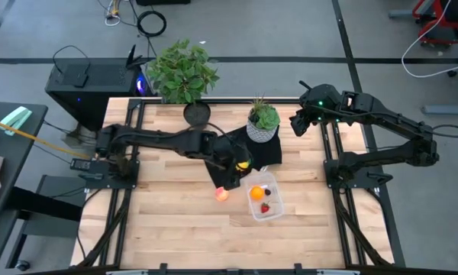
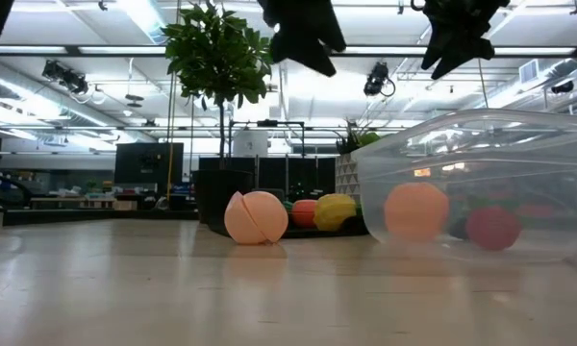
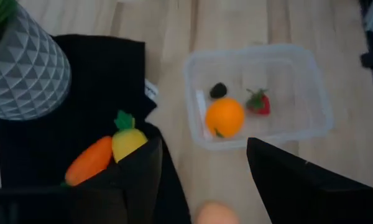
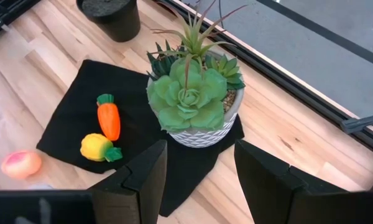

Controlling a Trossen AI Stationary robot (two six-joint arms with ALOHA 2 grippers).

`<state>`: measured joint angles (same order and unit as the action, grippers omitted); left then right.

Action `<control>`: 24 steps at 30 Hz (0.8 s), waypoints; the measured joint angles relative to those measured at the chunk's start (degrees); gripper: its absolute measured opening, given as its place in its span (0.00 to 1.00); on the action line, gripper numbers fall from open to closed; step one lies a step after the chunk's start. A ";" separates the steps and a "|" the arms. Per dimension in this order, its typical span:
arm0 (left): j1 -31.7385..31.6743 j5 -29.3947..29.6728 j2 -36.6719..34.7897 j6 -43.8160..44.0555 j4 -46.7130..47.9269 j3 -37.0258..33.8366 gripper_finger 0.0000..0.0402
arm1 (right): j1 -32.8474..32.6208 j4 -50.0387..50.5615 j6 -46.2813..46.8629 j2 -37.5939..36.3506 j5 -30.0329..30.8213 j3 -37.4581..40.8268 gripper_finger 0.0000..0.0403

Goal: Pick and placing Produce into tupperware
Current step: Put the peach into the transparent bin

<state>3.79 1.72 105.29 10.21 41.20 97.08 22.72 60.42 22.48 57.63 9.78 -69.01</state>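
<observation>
From above, the left claw hangs over the near edge of the black mat, between the pinkish ball on the bare counter and the clear tupperware. The right claw waits well apart just right of the succulent pot.

At counter height, the pinkish ball rests just outside the tupperware, whose wall shows an orange ball and a red piece inside. Both claws hang clear above, holding nothing.

The left wrist camera looks past its spread, empty fingers at the orange ball, the strawberry and a small dark bit in the tupperware; the carrot and yellow piece lie touching on the mat, awaiting pickup.

The right wrist camera, its claw likewise spread and empty, overlooks the succulent pot, carrot, yellow piece and pinkish ball.
</observation>
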 joint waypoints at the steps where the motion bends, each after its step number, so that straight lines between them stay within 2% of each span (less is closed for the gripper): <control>1: 0.44 -0.04 -0.36 0.37 0.52 0.02 0.61 | -0.01 0.02 -0.12 0.00 0.00 -0.01 0.48; 6: 3.64 -0.07 -1.73 1.12 11.70 -0.11 0.63 | 0.00 0.05 -0.54 0.00 -0.02 0.00 0.48; 10: 6.44 -0.17 -7.20 4.17 12.79 -7.49 0.63 | 0.00 0.17 -1.32 0.00 -0.02 0.00 0.48; 13: 8.32 1.05 -14.76 10.00 5.36 -17.36 0.63 | 0.00 0.17 -1.85 0.00 -0.02 -0.02 0.48; 16: 9.34 5.04 -22.45 15.44 -8.44 -27.92 0.62 | 0.00 -0.03 -2.85 0.00 0.00 -0.02 0.48; 18: 9.34 7.66 -25.93 15.96 -18.96 -34.21 0.60 | -0.02 -0.54 -3.07 0.00 0.00 -0.02 0.48; 20: 9.30 8.49 -26.60 14.28 -25.74 -38.60 0.59 | 0.00 -0.72 -3.16 0.00 -0.02 -0.02 0.48; 24: 9.30 8.45 -22.83 10.15 -28.29 -43.74 0.58 | -0.01 -0.94 -3.13 0.00 0.00 -0.02 0.48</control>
<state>13.09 10.17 82.46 20.36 12.91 53.34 22.71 59.48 19.34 57.63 9.78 -69.03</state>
